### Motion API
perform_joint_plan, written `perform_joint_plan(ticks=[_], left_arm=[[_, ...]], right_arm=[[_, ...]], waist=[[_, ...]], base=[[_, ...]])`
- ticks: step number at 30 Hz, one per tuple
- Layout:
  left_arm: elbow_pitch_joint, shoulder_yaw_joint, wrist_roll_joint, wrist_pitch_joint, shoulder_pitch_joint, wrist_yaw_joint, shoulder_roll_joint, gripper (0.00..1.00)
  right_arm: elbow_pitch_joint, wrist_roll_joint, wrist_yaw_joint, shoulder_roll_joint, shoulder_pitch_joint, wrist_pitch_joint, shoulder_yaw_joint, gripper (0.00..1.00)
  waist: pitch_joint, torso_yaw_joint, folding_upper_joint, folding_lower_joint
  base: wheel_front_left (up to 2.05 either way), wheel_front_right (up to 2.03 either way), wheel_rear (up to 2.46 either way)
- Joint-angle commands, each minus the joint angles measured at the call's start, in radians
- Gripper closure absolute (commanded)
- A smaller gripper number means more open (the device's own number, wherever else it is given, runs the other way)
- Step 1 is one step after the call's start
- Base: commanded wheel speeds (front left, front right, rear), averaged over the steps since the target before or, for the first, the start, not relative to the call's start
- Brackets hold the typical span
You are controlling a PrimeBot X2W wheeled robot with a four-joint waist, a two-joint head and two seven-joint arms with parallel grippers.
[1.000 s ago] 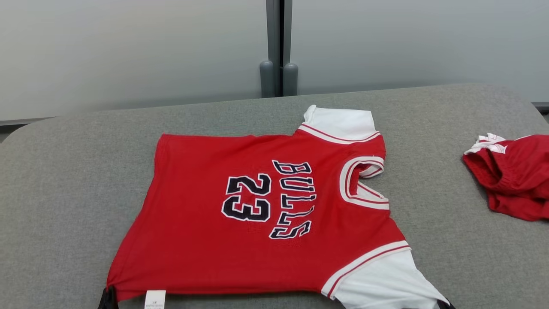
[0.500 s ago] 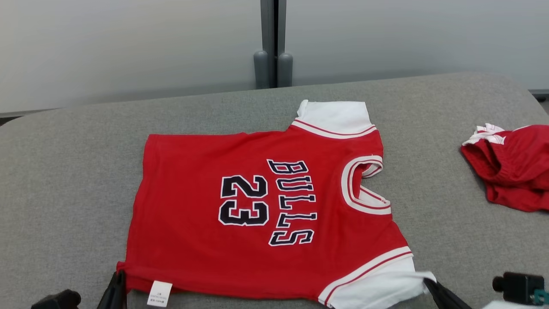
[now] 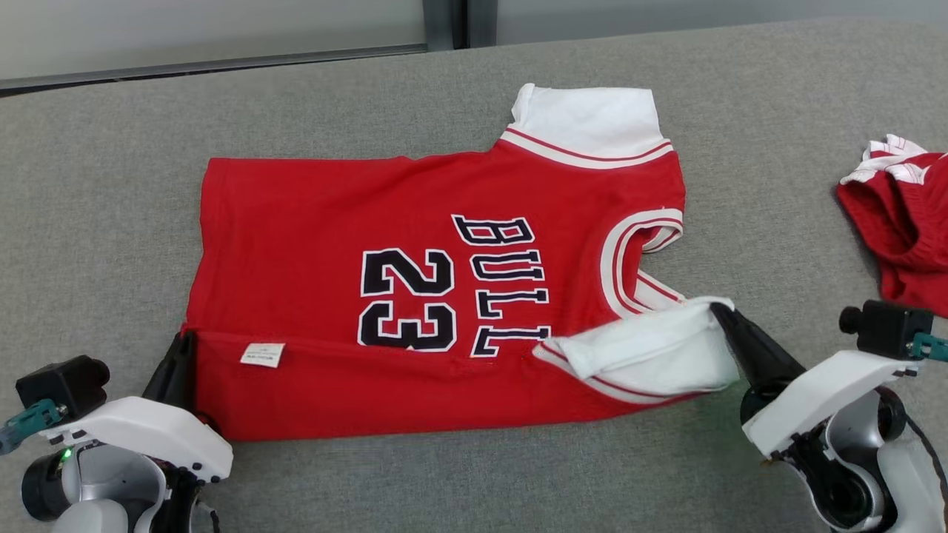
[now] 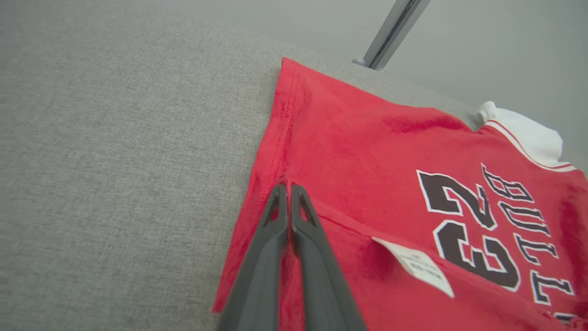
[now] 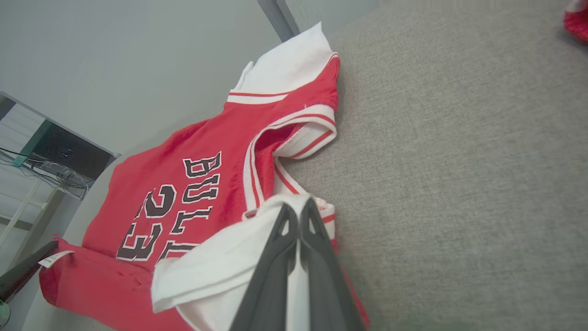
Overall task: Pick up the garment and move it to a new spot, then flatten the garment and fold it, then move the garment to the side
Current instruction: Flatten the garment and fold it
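A red jersey with white sleeves and black "BULLS 23" lettering lies on the grey padded table, its near edge folded up over the print. My left gripper is shut on the jersey's near hem corner, beside a white label. On the other side, my right gripper is shut on the near white sleeve, which is lifted over the chest. The far white sleeve lies flat.
A second red garment with white trim lies crumpled at the table's right edge. A grey wall panel with a metal post runs behind the table. Shelving with cables stands beyond the far end.
The head camera has tilted down. Both grippers have carried the jersey's near edge away from me, folding it over the lower part of the lettering.
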Motion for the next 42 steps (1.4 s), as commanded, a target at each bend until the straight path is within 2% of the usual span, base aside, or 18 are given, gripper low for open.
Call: perform_joint_plan(ticks=[1, 3, 4, 5, 6, 7, 10, 14, 17, 21, 23, 30, 42], left_arm=[[0.005, 0.006, -0.002, 0.000, -0.016, 0.006, 0.010, 1.00], [0.012, 0.008, -0.009, 0.006, -0.025, 0.012, 0.008, 1.00], [0.016, 0.008, -0.011, 0.007, -0.029, 0.015, 0.006, 1.00], [0.017, 0.009, -0.016, 0.004, -0.033, 0.015, 0.001, 1.00], [0.020, 0.008, -0.022, 0.006, -0.030, 0.013, -0.006, 0.56], [0.018, 0.008, -0.024, -0.003, -0.027, 0.013, -0.011, 0.00], [0.004, 0.002, 0.004, -0.058, -0.005, 0.012, -0.016, 0.00], [-0.039, -0.012, 0.078, -0.222, 0.025, 0.025, -0.031, 0.00], [-0.055, -0.029, 0.119, -0.324, 0.049, 0.033, -0.043, 0.00], [-0.072, -0.055, 0.163, -0.424, 0.086, 0.034, -0.056, 0.00], [-0.078, -0.061, 0.178, -0.439, 0.106, 0.031, -0.060, 0.00], [-0.055, -0.067, 0.206, -0.457, 0.196, 0.025, -0.066, 0.00], [-0.022, -0.050, 0.207, -0.460, 0.192, 0.005, -0.062, 0.00]], right_arm=[[0.007, 0.008, 0.000, -0.009, -0.019, -0.013, 0.000, 1.00], [0.035, 0.020, 0.000, -0.011, -0.049, -0.034, 0.023, 1.00], [0.047, 0.016, 0.000, -0.018, -0.064, -0.052, 0.032, 0.84], [0.056, 0.023, 0.000, -0.017, -0.079, -0.075, 0.040, 0.17], [0.064, 0.024, 0.000, -0.020, -0.088, -0.097, 0.049, 0.00], [0.067, 0.010, 0.000, -0.029, -0.095, -0.126, 0.054, 0.00], [0.056, -0.058, 0.000, -0.055, -0.105, -0.270, 0.068, 0.00], [0.043, -0.214, 0.000, -0.082, -0.075, -0.477, 0.056, 0.00], [0.022, -0.317, 0.000, -0.074, -0.040, -0.544, 0.025, 0.00], [-0.036, -0.420, 0.000, -0.043, 0.049, -0.566, -0.019, 0.00], [-0.043, -0.435, 0.000, -0.027, 0.091, -0.568, -0.027, 0.00], [-0.042, -0.447, 0.000, 0.005, 0.203, -0.567, -0.035, 0.00], [-0.050, -0.443, 0.000, 0.016, 0.225, -0.548, -0.031, 0.00]], waist=[[0.007, 0.000, 0.0000, 0.0000], [0.011, 0.000, 0.0000, 0.0000], [0.014, 0.003, 0.0000, 0.0000], [0.016, 0.004, 0.0000, 0.0000], [0.017, 0.006, 0.0000, 0.0000], [0.019, 0.008, 0.0000, 0.0000], [0.021, 0.014, 0.0000, 0.0000], [0.008, 0.019, 0.0000, 0.0000], [-0.012, 0.021, 0.0000, 0.0000], [-0.053, 0.013, 0.0000, 0.0000], [-0.076, 0.007, 0.0000, 0.0000], [-0.137, -0.003, 0.0000, 0.0000], [-0.151, -0.002, 0.0000, 0.0000]], base=[[0.00, 0.00, 0.00], [0.00, 0.00, 0.00], [0.00, 0.00, 0.00], [0.00, 0.00, 0.00], [0.00, 0.00, 0.00], [0.00, 0.00, 0.00], [0.00, 0.00, 0.00], [0.00, 0.00, 0.00], [0.00, 0.00, 0.00], [0.00, 0.00, 0.00], [0.00, 0.00, 0.00], [0.00, 0.00, 0.00], [0.00, 0.00, 0.00]])
